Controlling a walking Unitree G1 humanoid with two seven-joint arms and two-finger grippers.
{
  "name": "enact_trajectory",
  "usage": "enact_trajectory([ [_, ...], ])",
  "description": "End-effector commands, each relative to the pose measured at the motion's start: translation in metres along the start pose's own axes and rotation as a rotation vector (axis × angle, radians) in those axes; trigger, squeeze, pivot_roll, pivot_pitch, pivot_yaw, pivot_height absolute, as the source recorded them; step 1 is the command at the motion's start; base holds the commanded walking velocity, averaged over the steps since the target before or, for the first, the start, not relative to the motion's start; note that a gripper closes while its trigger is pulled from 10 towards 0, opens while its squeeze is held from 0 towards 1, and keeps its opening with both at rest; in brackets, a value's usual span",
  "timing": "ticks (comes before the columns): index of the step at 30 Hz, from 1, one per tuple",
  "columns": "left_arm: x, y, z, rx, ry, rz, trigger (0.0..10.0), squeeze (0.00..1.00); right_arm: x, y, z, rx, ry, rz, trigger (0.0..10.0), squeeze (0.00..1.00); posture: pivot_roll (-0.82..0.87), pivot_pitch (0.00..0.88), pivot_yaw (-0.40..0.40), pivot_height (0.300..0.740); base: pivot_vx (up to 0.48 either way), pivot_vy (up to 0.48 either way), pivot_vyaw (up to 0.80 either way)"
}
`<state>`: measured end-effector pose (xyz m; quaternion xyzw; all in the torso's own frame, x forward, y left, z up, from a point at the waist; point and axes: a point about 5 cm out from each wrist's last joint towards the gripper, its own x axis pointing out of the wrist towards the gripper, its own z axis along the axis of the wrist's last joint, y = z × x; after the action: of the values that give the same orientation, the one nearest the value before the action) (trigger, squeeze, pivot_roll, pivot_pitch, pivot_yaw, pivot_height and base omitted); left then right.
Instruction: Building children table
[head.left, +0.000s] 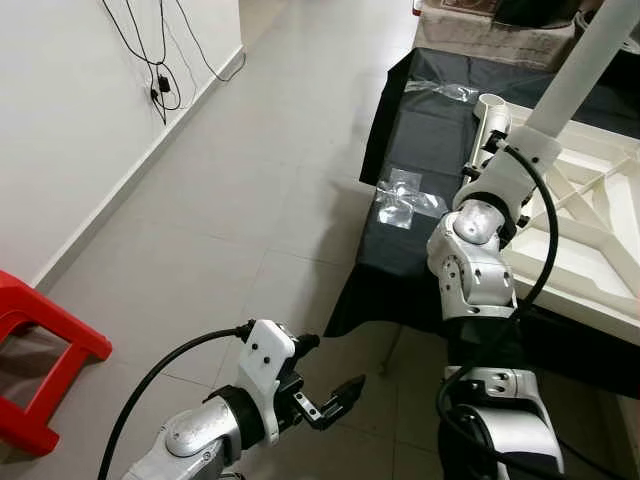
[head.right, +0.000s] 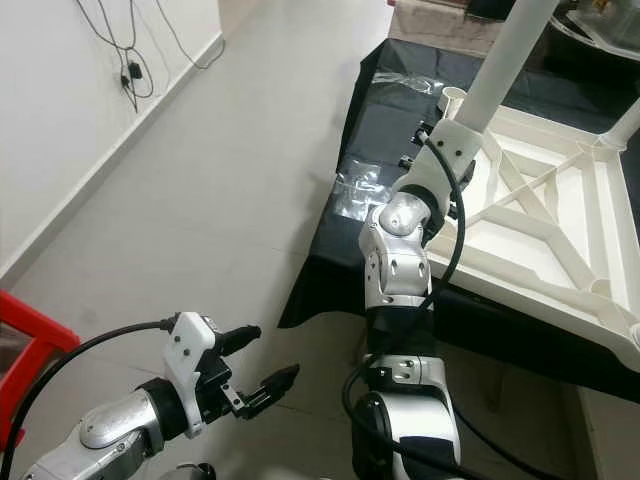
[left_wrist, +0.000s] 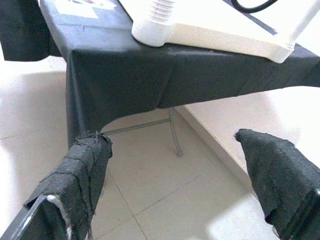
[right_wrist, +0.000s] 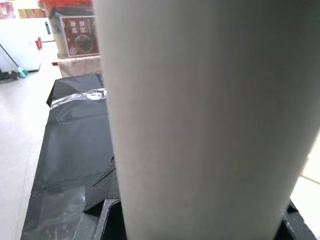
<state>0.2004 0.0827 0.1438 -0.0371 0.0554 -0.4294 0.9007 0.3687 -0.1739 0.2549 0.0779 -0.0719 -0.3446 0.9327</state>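
**Black-draped table on pale tiled floor**

Stands on thin metal legs (left_wrist: 175, 135) over a pale tiled floor (head.left: 230, 200), beside a white wall. Draped in a black cloth (head.left: 420, 140) hanging down past the front edge and corner. Carries an upturned white tabletop (head.right: 540, 230), ribbed underside up, resting directly on the cloth with one near corner projecting past the table edge. Also bears strips of clear tape near the left edge and another strip of clear tape (head.left: 440, 90) farther back. At the far end, a stand covered with a beige towel touching the cloth.
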Motion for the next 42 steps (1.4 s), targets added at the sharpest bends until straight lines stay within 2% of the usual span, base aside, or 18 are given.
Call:
enact_trajectory([
  [1,-0.002,-0.006,-0.001,-0.015,0.010,-0.016,10.0,0.00,0.003,-0.012,-0.041,-0.061,0.179,-0.048,10.0,0.00,0.09,0.266,-0.114,0.740,0.000,0.000,0.00],
  [11,-0.005,-0.012,-0.002,-0.030,0.010,-0.017,10.0,0.00,0.004,-0.014,-0.056,-0.035,0.239,-0.064,10.0,0.00,0.09,0.257,-0.123,0.740,0.000,0.000,0.00],
  [19,-0.006,-0.012,-0.003,-0.035,0.017,-0.021,10.0,0.00,0.010,-0.010,-0.039,0.026,0.164,-0.061,10.0,0.00,0.09,0.238,-0.122,0.740,0.000,0.000,0.00],
  [22,-0.005,-0.012,-0.004,-0.033,0.018,-0.023,10.0,0.00,0.012,-0.011,-0.034,0.075,0.155,-0.080,10.0,0.00,0.09,0.236,-0.123,0.740,0.000,0.000,0.00],
  [25,-0.005,-0.013,-0.003,-0.032,0.017,-0.022,10.0,0.00,0.016,-0.010,-0.015,0.109,0.053,-0.078,10.0,0.00,0.09,0.233,-0.123,0.740,0.000,0.000,0.00],
  [26,-0.005,-0.013,-0.003,-0.032,0.017,-0.022,10.0,0.00,0.016,-0.010,-0.015,0.109,0.053,-0.078,10.0,0.00,0.09,0.233,-0.123,0.740,0.000,0.000,0.00],
  [29,-0.005,-0.013,-0.003,-0.031,0.017,-0.023,10.0,0.00,0.016,-0.002,0.016,0.160,-0.091,-0.012,10.0,0.00,0.09,0.227,-0.122,0.740,0.000,0.000,0.00],
  [31,-0.005,-0.013,-0.003,-0.031,0.017,-0.023,10.0,0.00,0.016,-0.002,0.016,0.160,-0.091,-0.012,10.0,0.00,0.09,0.227,-0.122,0.740,0.000,0.000,0.00],
  [33,-0.004,-0.012,-0.003,-0.030,0.018,-0.024,10.0,0.00,0.013,0.006,0.040,0.193,-0.191,0.059,10.0,0.00,0.10,0.220,-0.120,0.740,0.000,0.000,0.00],
  [34,-0.004,-0.012,-0.003,-0.030,0.018,-0.024,10.0,0.00,0.013,0.006,0.040,0.193,-0.191,0.059,10.0,0.00,0.10,0.220,-0.120,0.740,0.000,0.000,0.00],
  [35,-0.003,-0.011,-0.004,-0.029,0.018,-0.023,10.0,0.00,0.008,0.013,0.058,0.233,-0.279,0.167,10.0,0.00,0.10,0.219,-0.121,0.740,0.000,0.000,0.00],
  [36,-0.003,-0.011,-0.004,-0.028,0.018,-0.022,10.0,0.00,0.007,0.016,0.062,0.246,-0.295,0.207,10.0,0.00,0.10,0.219,-0.121,0.740,0.000,0.000,0.00],
  [37,-0.003,-0.011,-0.004,-0.028,0.018,-0.022,10.0,0.00,0.007,0.016,0.062,0.246,-0.295,0.207,10.0,0.00,0.10,0.219,-0.121,0.740,0.000,0.000,0.00],
  [38,-0.002,-0.011,-0.004,-0.028,0.017,-0.022,10.0,0.00,0.006,0.018,0.064,0.266,-0.296,0.261,10.0,0.00,0.09,0.215,-0.119,0.740,0.000,0.000,0.00],
  [39,-0.002,-0.010,-0.004,-0.026,0.018,-0.022,10.0,0.00,0.003,0.025,0.064,0.293,-0.282,0.369,10.0,0.00,0.09,0.212,-0.118,0.740,0.000,0.000,0.00],
  [41,0.000,-0.009,-0.005,-0.021,0.018,-0.022,10.0,0.00,0.000,0.037,0.054,0.350,-0.187,0.580,10.0,0.00,0.10,0.207,-0.118,0.740,0.000,0.000,0.00],
  [42,0.000,-0.009,-0.005,-0.021,0.018,-0.022,10.0,0.00,0.000,0.037,0.054,0.350,-0.187,0.580,10.0,0.00,0.10,0.207,-0.118,0.740,0.000,0.000,0.00],
])
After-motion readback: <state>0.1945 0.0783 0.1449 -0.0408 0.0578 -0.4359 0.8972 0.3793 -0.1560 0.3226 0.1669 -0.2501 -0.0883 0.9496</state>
